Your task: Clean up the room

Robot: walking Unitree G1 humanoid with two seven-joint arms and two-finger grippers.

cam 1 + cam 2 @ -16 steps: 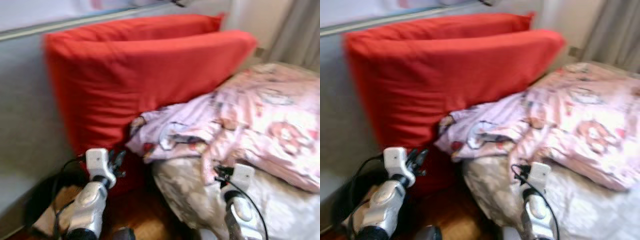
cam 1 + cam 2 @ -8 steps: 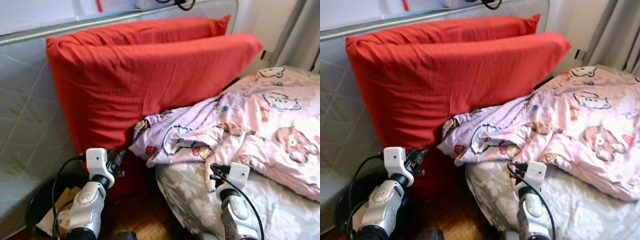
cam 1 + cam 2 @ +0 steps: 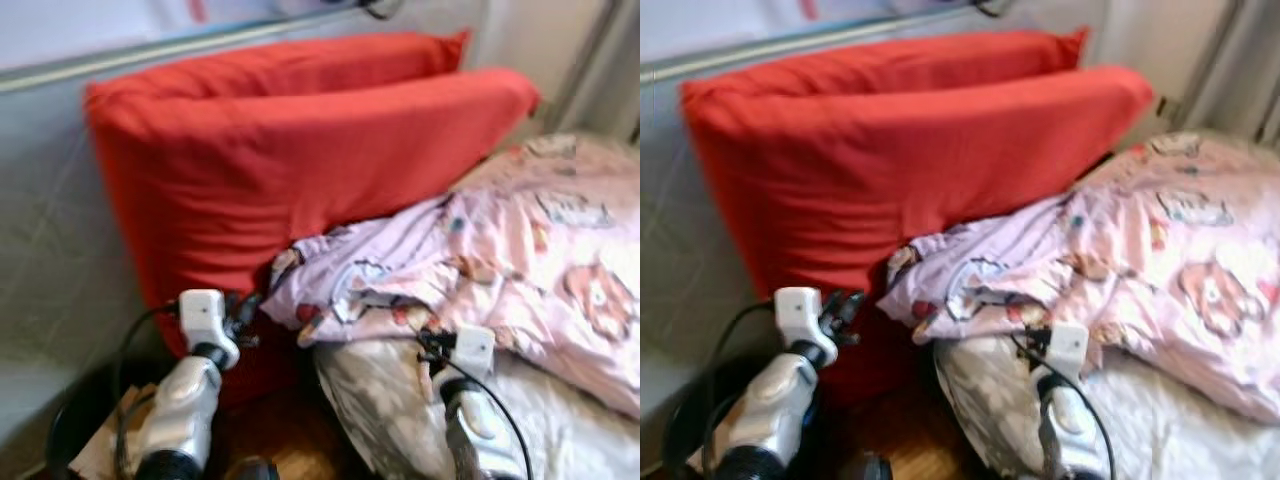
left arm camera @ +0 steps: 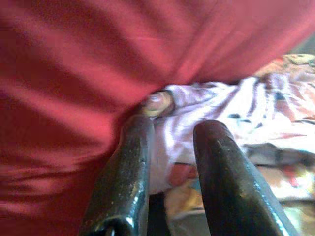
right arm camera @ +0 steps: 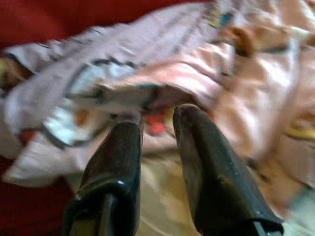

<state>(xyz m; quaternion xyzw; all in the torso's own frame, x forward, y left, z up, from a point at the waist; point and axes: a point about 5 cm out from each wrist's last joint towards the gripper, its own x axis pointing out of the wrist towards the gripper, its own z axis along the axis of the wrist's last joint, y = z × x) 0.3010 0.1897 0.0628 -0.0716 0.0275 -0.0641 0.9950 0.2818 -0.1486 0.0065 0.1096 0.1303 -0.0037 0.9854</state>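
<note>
Now our left gripper (image 4: 170, 135), fingers narrowly parted and empty, sits nearest the crumpled pink cartoon-print blanket (image 3: 480, 270), whose corner lies just ahead against the big red cushion (image 3: 290, 160); our right gripper (image 5: 156, 118) likewise.

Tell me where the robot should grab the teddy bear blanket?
Probably the bunched corner of the teddy bear blanket hanging over the bed's edge beside the red pillow. It sticks out loose, so a gripper coming from the front, like the right gripper, could pinch that fold.

Red cushions (image 3: 300, 160) and blanket (image 3: 480, 260) close ahead
</note>
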